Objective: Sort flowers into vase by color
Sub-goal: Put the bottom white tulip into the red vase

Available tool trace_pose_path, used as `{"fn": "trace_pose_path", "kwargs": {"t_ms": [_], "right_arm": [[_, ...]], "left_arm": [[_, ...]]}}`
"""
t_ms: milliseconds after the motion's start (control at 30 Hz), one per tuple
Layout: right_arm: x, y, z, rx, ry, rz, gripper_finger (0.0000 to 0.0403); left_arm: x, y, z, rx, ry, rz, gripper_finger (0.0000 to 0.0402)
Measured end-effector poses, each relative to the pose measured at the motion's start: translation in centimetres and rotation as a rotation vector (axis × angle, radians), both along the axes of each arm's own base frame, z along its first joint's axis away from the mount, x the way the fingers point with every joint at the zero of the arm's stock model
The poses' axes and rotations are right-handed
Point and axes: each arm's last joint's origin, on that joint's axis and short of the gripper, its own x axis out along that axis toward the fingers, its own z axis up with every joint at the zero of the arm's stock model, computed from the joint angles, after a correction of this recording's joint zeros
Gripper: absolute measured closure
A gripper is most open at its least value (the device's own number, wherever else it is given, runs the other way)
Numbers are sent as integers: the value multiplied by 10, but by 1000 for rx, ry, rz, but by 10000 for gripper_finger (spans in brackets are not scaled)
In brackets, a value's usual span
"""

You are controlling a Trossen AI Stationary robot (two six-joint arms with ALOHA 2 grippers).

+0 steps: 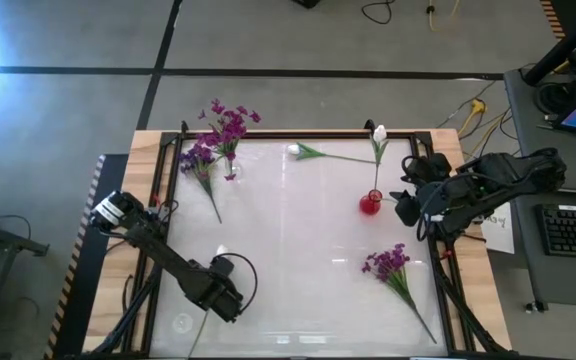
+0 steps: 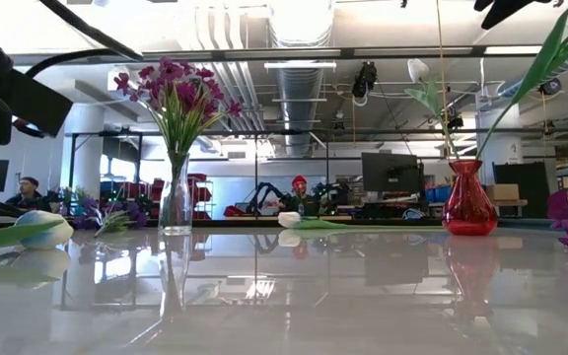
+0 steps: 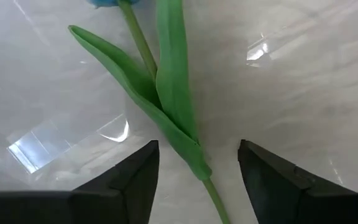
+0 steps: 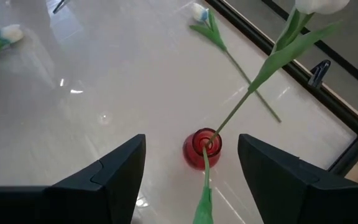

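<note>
Tulip stem [image 3: 191, 146] lies between open left end effector [image 3: 197, 171] fingers.

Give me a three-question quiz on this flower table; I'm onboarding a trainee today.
1. True or false: the red vase holds a white tulip.
2. What stands in the clear vase? A) purple flowers B) white tulips C) nothing
3. Fill in: the left gripper is open around a ____ lying on the table.

Key: 1 true; 2 A; 3 tulip stem.
</note>
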Motion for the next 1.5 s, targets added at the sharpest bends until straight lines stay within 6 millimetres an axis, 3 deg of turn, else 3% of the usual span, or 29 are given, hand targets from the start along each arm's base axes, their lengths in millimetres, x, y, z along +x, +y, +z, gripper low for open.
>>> {"fn": "trace_pose_path", "kwargs": {"t_ms": [733, 933, 1300, 1500], "right_arm": [[1, 0, -4, -5, 14, -1, 154], [1, 0, -4, -6, 14, -1, 154], [1, 0, -5, -35, 9, -15, 154], [2, 0, -9, -59, 34, 2, 154]], "left_arm": [[-1, 1, -1, 7, 15, -53, 392], [-1, 1, 2, 18, -7, -83, 400], [-3, 8, 39, 5, -169, -158, 401], [6, 10, 79, 85, -546, -367, 402]]}}
